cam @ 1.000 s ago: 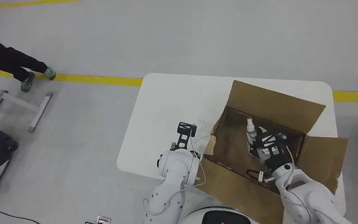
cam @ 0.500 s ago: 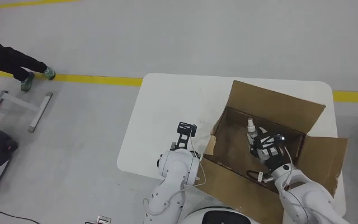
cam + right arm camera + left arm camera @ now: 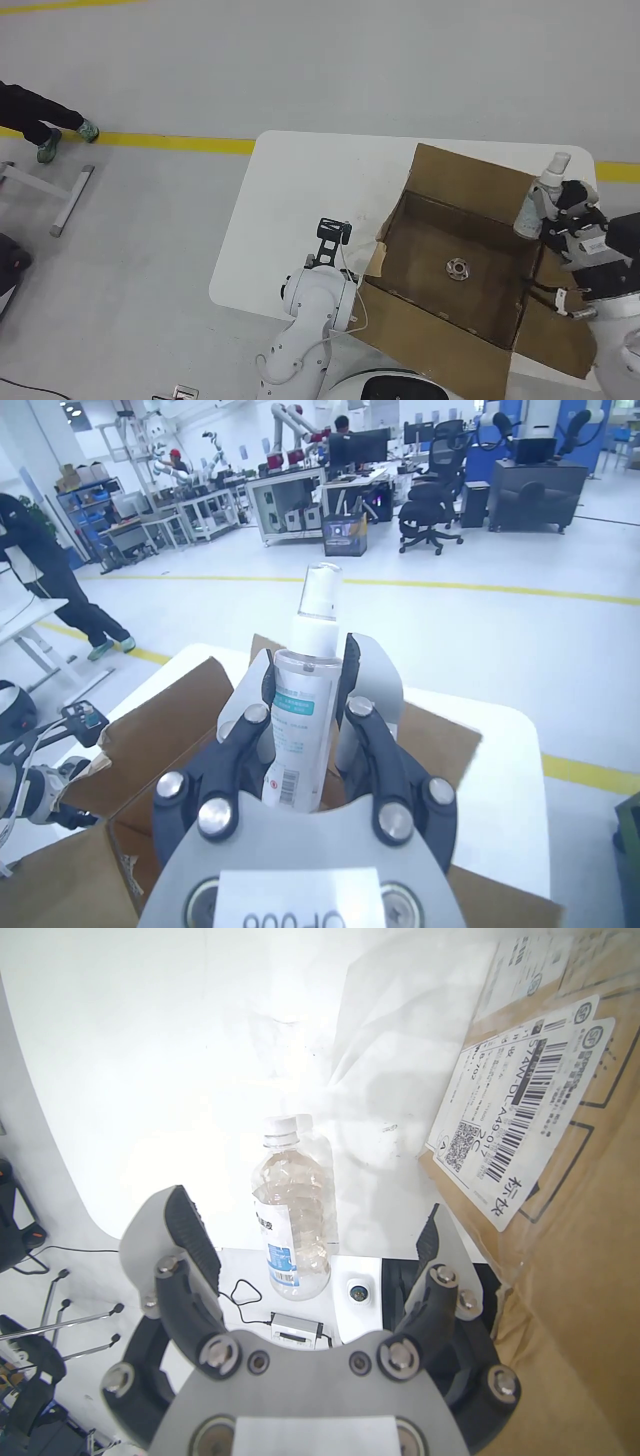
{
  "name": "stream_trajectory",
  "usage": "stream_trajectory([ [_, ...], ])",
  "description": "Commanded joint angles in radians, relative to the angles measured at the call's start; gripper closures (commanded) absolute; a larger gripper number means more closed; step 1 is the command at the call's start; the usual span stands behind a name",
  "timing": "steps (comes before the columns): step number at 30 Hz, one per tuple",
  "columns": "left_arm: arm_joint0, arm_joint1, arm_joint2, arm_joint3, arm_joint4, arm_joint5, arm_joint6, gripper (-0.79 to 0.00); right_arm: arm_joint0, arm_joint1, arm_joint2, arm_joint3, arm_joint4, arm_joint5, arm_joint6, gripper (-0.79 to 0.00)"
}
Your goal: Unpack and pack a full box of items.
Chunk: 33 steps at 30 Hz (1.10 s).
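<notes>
I'm on the unpacking step: my right gripper (image 3: 307,665) is closed tight around the spray bottle (image 3: 300,710), holding it upright over the far right corner of the box (image 3: 470,180). Next, as I judge it, I carry it clear of the box and let it go. My left gripper (image 3: 306,1213) sits wide open and empty beside the box's left wall.

right gripper (image 3: 548,207): rises out of the box (image 3: 470,182), now over its far right flap.
spray bottle (image 3: 536,196): lifted off the box floor with it.
small round part (image 3: 458,267): now uncovered.

Robotics lab (robot arms (image 3: 286,424), workbenches (image 3: 285,502)).
</notes>
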Motion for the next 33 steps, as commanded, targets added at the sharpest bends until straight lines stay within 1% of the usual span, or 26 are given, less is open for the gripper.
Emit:
stream_trajectory([
  [1,0.000,0.000,0.000,0.000,0.000,0.000,0.000,-0.785,-0.030,-0.002,0.069,0.001,0.043,-0.004,-0.011,0.000],
  [4,0.000,0.000,0.000,0.000,0.000,0.000,0.000,-0.785,-0.076,-0.006,0.149,0.001,0.100,-0.002,-0.028,0.000],
  [7,0.000,0.000,0.000,0.000,0.000,0.000,0.000,-0.785,-0.125,-0.013,0.214,0.001,0.124,0.043,-0.012,0.000],
  [10,0.000,0.000,0.000,0.000,0.000,0.000,0.000,-0.785,-0.159,-0.019,0.262,0.001,0.155,0.103,0.034,0.000],
  [15,0.000,0.000,0.000,0.000,0.000,0.000,0.000,-0.785,-0.200,-0.030,0.313,0.011,0.197,0.144,0.036,0.000],
  [20,0.000,0.000,0.000,0.000,0.000,0.000,0.000,-0.785,-0.247,-0.040,0.366,0.027,0.220,0.159,0.051,0.000],
  [23,0.000,0.000,0.000,0.000,0.000,0.000,0.000,-0.785,-0.263,-0.046,0.384,0.034,0.248,0.164,0.069,0.000],
  [28,0.000,0.000,0.000,0.000,0.000,0.000,0.000,-0.785,-0.295,-0.054,0.405,0.047,0.253,0.158,0.088,0.000],
  [33,0.000,0.000,0.000,0.000,0.000,0.000,0.000,-0.785,-0.320,-0.059,0.395,0.072,0.195,0.149,0.124,0.000],
])
